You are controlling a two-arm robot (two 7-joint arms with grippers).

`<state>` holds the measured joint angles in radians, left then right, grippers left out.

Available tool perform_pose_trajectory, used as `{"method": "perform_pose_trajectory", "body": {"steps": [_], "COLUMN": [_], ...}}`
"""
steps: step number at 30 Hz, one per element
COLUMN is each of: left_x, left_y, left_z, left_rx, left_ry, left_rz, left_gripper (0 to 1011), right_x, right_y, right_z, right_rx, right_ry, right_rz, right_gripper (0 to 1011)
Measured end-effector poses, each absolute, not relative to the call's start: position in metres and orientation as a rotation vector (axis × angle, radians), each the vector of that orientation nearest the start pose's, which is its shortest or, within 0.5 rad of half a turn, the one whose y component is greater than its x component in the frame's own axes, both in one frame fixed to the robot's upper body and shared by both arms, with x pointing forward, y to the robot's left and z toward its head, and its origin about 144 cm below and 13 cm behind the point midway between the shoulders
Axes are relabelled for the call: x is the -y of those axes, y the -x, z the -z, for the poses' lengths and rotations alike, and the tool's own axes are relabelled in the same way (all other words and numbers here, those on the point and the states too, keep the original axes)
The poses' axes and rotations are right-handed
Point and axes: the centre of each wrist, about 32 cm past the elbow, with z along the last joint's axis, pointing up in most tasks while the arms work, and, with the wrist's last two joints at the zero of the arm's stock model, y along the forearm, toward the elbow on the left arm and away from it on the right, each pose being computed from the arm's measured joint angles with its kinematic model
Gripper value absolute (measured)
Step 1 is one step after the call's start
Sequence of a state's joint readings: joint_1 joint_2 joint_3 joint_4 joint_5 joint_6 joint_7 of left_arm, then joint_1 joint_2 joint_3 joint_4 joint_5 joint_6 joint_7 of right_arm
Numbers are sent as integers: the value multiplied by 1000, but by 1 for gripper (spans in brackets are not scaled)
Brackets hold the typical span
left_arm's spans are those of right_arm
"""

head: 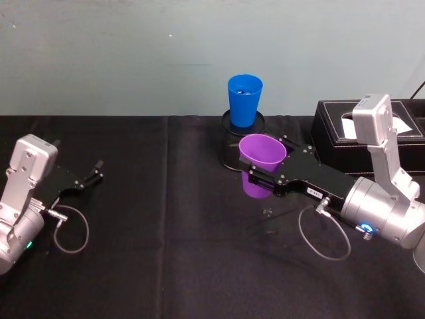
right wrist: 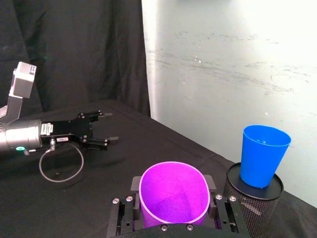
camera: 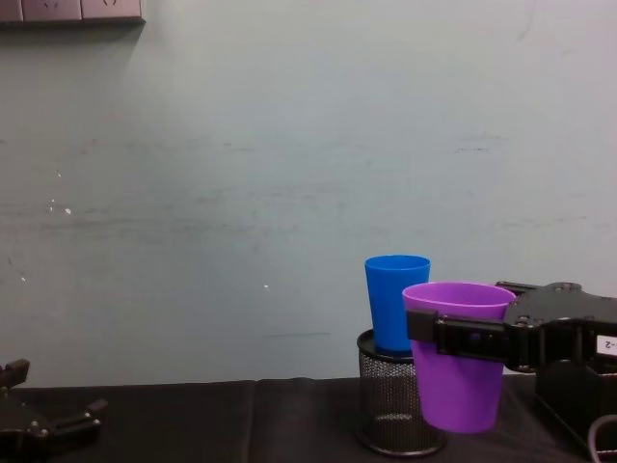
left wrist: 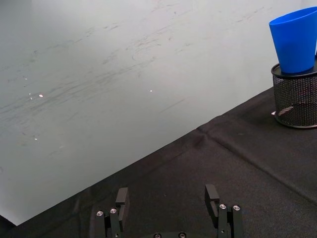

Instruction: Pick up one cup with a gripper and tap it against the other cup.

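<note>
Behind right gripper (head: 262,181), purple cup's (head: 262,151) side seems hidden

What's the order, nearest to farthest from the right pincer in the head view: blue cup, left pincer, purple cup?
1. Purple cup: held in the right pincer, centre-right.
2. Blue cup: just behind, on the mesh holder.
3. Left pincer: open, far left.

purple cup (head: 261,154): clasped by right gripper (head: 260,179); near blue cup (head: 244,100)
blue cup: on mesh holder (head: 228,136)
left gripper (head: 91,174): parked left; fingers apart
</note>
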<state>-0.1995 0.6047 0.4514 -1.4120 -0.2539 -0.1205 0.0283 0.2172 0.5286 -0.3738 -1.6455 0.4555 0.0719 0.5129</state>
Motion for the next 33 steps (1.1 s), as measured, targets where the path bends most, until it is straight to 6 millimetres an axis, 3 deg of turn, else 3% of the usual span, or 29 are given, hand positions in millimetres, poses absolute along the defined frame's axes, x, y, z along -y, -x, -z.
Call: {"method": "perform_pose_trajectory", "body": {"steps": [33], "left_x": [-310], "left_y": [-489], "left_z": [-1140], "left_rx": [285], "left_ry": [-304], "left_rz": [-1248], "left_gripper": [1000], "right_x": [263], "right_y": [-494], "right_z": [-1215], "right_rx": [85], "right_ry": [79], "right_rz": [705], "right_gripper": [735]}}
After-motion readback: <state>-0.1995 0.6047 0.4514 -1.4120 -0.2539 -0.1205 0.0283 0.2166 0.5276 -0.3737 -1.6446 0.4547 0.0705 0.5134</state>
